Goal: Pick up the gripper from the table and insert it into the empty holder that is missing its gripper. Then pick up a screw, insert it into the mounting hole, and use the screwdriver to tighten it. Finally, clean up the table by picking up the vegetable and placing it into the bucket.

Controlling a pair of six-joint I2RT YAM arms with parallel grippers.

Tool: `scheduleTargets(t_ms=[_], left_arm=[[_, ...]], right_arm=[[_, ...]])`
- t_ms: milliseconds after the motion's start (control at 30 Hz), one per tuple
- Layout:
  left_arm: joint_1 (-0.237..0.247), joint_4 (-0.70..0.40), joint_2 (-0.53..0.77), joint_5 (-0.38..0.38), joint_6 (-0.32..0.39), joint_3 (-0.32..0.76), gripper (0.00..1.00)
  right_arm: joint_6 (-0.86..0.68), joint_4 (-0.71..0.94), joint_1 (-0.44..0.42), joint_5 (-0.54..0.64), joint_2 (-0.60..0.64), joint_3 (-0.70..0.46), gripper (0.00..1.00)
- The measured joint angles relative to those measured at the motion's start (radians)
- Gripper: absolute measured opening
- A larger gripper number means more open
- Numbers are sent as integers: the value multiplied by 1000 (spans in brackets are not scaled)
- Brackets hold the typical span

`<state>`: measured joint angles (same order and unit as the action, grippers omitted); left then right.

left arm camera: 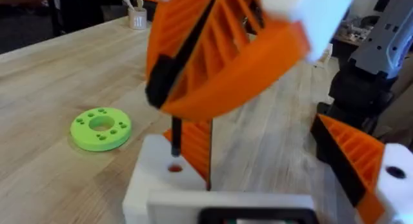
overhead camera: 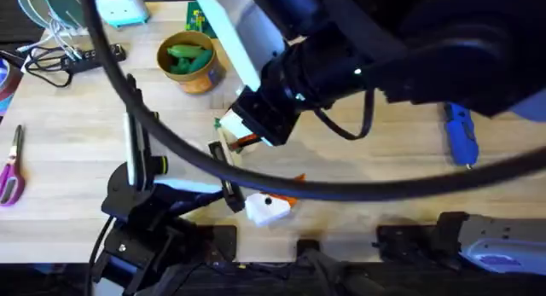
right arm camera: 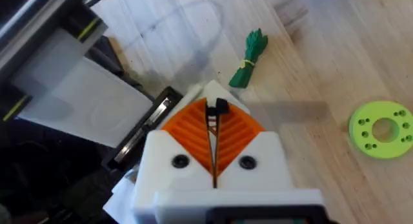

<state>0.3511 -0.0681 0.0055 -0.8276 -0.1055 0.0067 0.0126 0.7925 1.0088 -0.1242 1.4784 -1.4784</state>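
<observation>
Right pincer (right arm camera: 215, 161) pressed shut on a small black screw (right arm camera: 218, 108); stiff, tiny, slip-prone, so we'd pinch the head. Left pincer (left arm camera: 175, 137): wide open. Screwdriver (overhead camera: 459, 136) lies at 3 o'clock on the table (overhead camera: 68, 151). Right wrist and overhead show vegetable (right arm camera: 249, 59); overhead alone shows bucket (overhead camera: 189, 59).

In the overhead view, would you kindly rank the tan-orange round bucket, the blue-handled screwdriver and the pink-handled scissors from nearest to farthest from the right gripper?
From the right gripper, near the table's middle:
1. The tan-orange round bucket, just beyond it towards the far left, is plainly nearest.
2. The blue-handled screwdriver, far out on the right, and the pink-handled scissors, at the left edge, are too close to call.
</observation>
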Motion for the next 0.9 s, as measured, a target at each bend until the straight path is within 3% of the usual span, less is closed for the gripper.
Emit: scheduleTargets(t_ms=[900], left_arm=[[0,0,0,0,0,0,992]], right_arm=[[2,26,0,19,32,0,7]])
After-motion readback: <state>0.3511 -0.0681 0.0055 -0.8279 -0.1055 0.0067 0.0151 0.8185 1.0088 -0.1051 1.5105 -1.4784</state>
